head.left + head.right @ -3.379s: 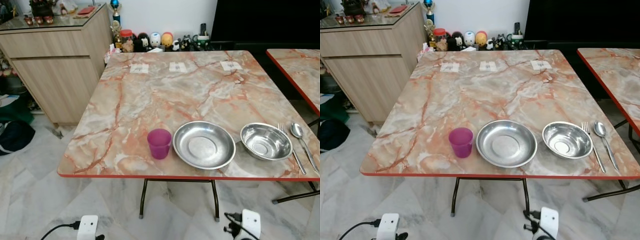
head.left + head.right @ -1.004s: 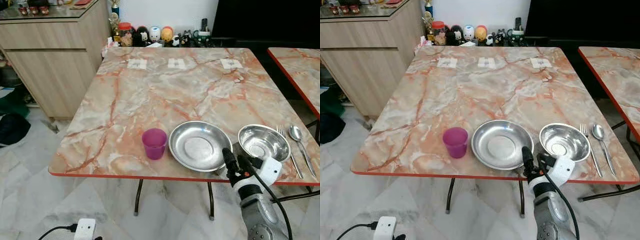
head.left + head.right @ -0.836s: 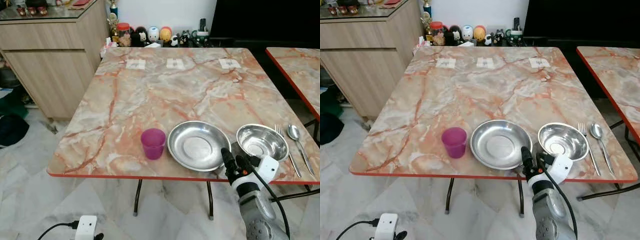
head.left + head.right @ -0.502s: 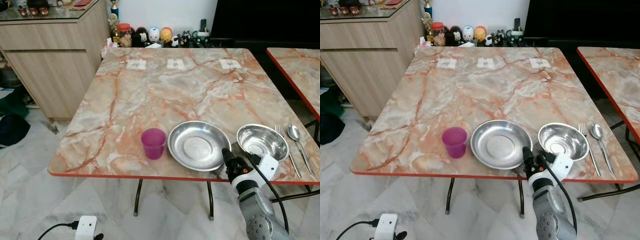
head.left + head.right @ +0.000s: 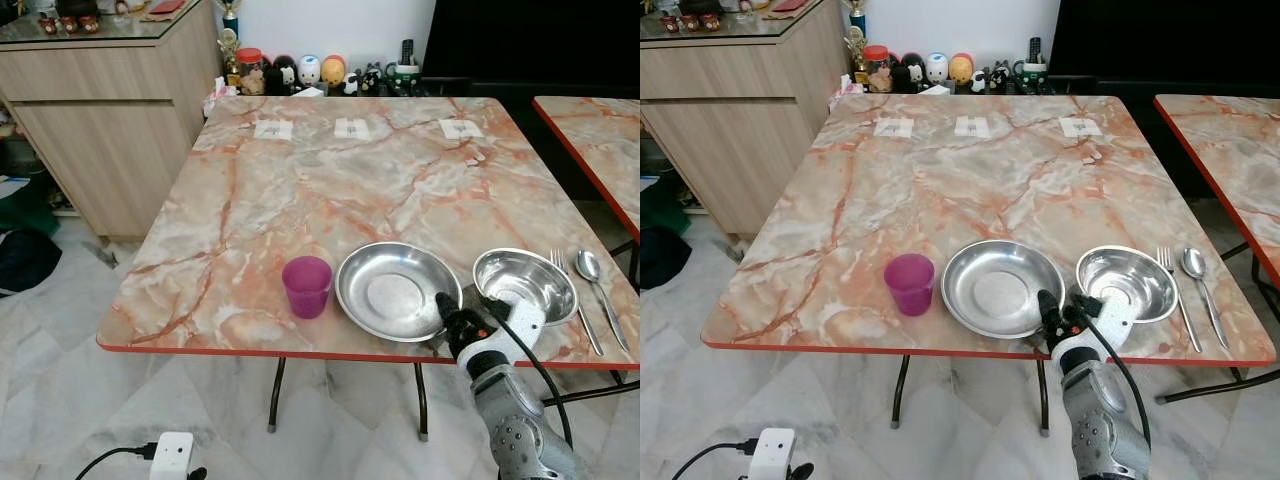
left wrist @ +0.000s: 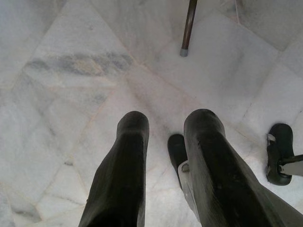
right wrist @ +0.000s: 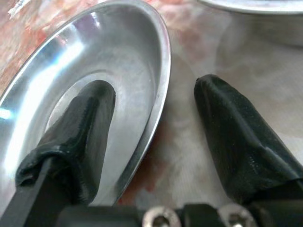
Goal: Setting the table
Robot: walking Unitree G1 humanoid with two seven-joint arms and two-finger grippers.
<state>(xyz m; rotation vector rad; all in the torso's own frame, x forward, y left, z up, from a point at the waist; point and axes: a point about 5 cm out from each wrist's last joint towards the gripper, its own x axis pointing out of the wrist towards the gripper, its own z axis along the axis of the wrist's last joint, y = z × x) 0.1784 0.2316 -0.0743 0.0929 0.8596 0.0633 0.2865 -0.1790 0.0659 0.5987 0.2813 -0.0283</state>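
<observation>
- The big silver plate (image 5: 398,290) sits near the front edge of the marble table (image 5: 300,190), between the purple cup (image 5: 306,286) and the small silver bowl (image 5: 524,284).
- The right gripper (image 7: 156,123) is at the plate's 4 o'clock rim, fingers apart: one finger inside the plate, one outside on the table. It is not squeezing the rim yet.
- The fork (image 5: 572,300) and spoon (image 5: 600,290) lie at 3 o'clock from the bowl.
- Three small paper labels (image 5: 352,127) lie at the far side; their writing is too small to read.
- The left gripper (image 6: 163,156) hangs over the white floor (image 6: 71,94), fingers apart and holding nothing.
- A second table (image 5: 600,140) at the right is cut off.
</observation>
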